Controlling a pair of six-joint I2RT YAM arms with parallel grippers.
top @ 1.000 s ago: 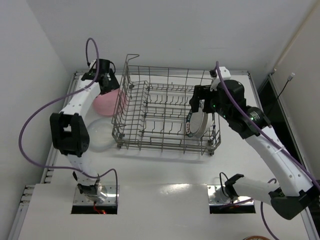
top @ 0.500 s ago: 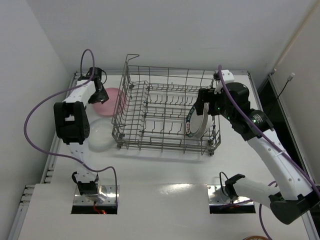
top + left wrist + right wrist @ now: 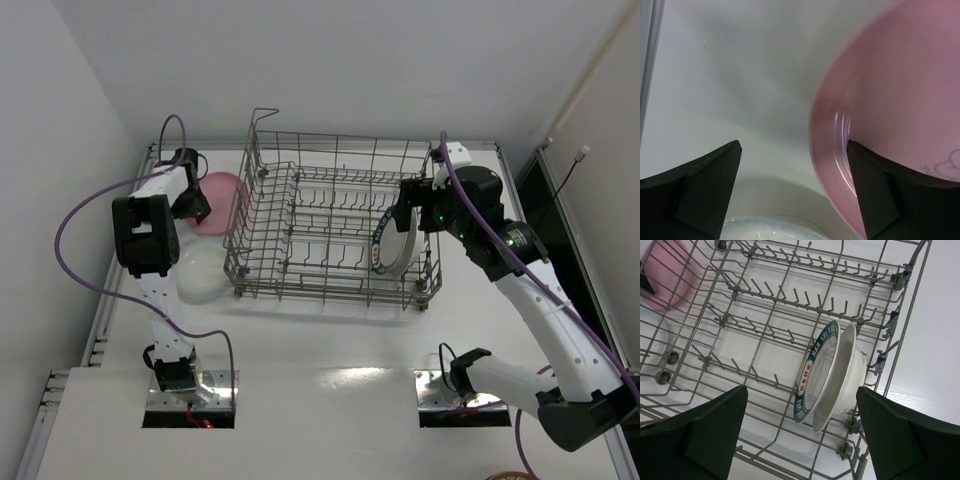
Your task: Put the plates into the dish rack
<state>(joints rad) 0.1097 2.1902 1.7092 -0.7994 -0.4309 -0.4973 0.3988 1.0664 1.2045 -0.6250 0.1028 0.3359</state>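
The pink plate lies on the table left of the dish rack. My left gripper is open at its left edge. In the left wrist view the gripper straddles the pink plate's rim, with the right finger over the plate. A plain white plate lies nearer on the table and shows in the left wrist view. The teal-rimmed plate and a white plate stand on edge at the rack's right end. My right gripper is open and empty above them.
The rack has tall wire sides and several rows of upright tines, its left and middle rows bare. A raised table rim and a white wall run close along the left. The table's back edge lies just behind the rack.
My left gripper has come down from behind the pink plate to its left edge. My right gripper has drawn back slightly to the right above the two racked plates.
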